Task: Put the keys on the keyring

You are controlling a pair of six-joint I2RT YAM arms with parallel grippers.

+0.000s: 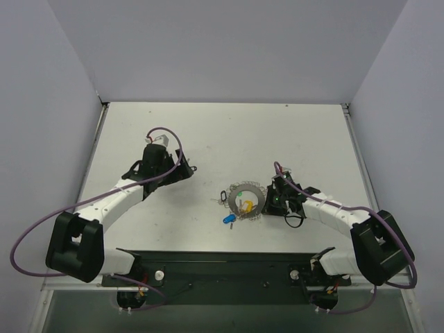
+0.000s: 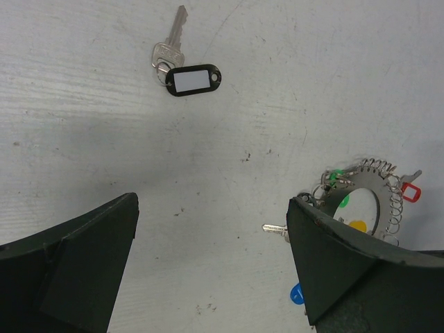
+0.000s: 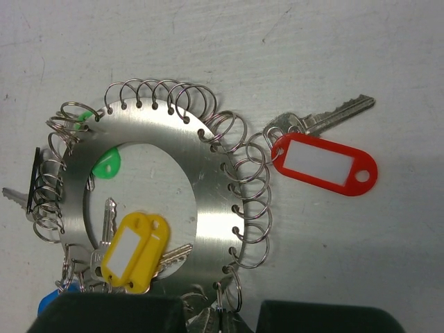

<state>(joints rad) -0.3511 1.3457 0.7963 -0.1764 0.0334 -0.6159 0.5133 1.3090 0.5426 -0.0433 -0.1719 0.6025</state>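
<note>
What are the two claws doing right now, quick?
Left claw: open, holding nothing.
Right claw: closed, seemingly pinching the edge of the keyring.

On the counter (image 1: 208, 132), a loose key (image 1: 222, 198) lies just left of the keyring (image 1: 246, 200), the left hand (image 1: 187, 169) farther left, the right hand (image 1: 272, 201) at its right edge.

Keyring (image 1: 239, 189) on table (image 1: 208, 132), right gripper (image 1: 268, 202) at its edge, blue key (image 1: 228, 219) beside, left gripper (image 1: 186, 168) apart
</note>
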